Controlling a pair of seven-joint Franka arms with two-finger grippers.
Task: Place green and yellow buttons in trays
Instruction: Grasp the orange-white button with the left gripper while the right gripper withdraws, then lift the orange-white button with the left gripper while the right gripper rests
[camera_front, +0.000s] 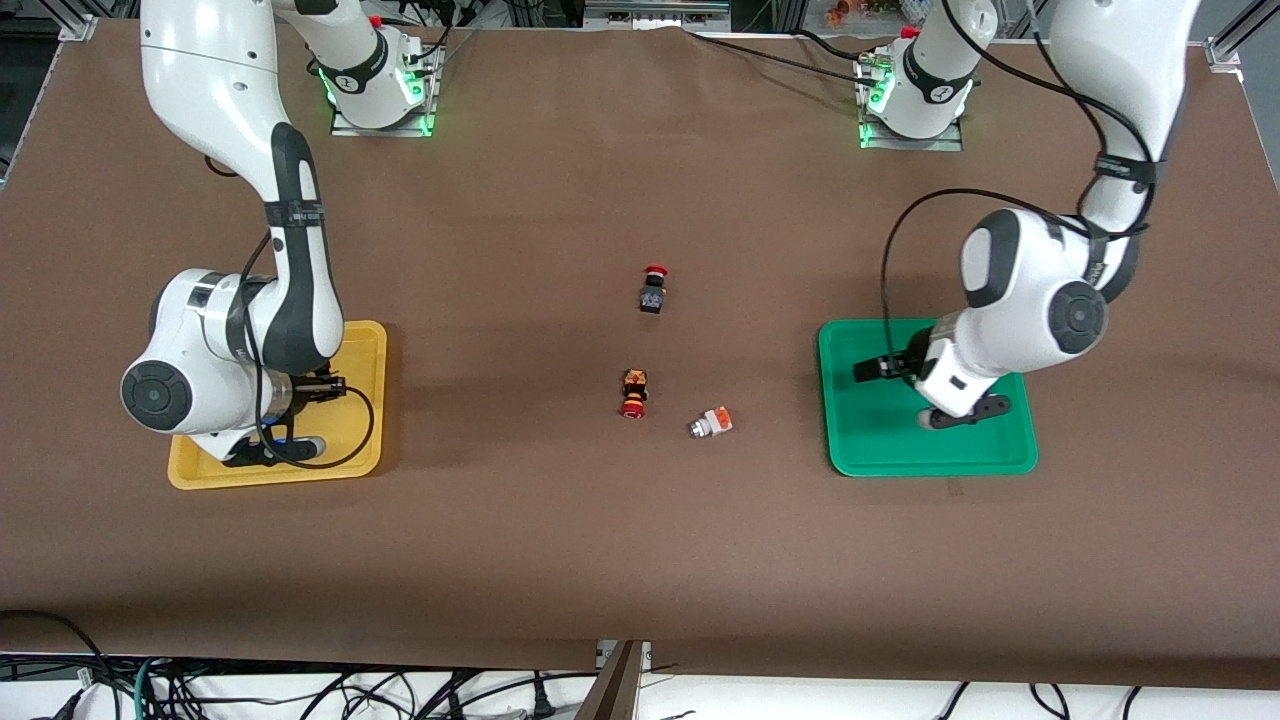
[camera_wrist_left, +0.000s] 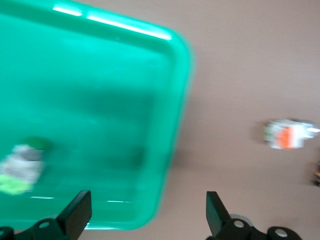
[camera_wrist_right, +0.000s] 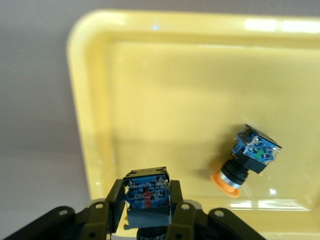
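Observation:
My right gripper (camera_front: 275, 448) is over the yellow tray (camera_front: 362, 345), shut on a black-bodied button (camera_wrist_right: 145, 192) whose blue board faces the wrist camera; its cap is hidden. A second black-bodied button with a yellow-orange cap (camera_wrist_right: 250, 157) lies in that tray (camera_wrist_right: 150, 75). My left gripper (camera_front: 962, 413) is open and empty over the green tray (camera_front: 860, 440). A white-grey button with a green cap (camera_wrist_left: 22, 167) lies in this tray (camera_wrist_left: 100, 75). A white-grey button with an orange cap (camera_front: 712, 423) lies on the table between the trays, and it also shows in the left wrist view (camera_wrist_left: 287, 135).
Two red-capped black-bodied switches lie mid-table: one (camera_front: 634, 393) close beside the orange-capped button toward the right arm's end, the other (camera_front: 653, 288) farther from the front camera. Brown cloth covers the table.

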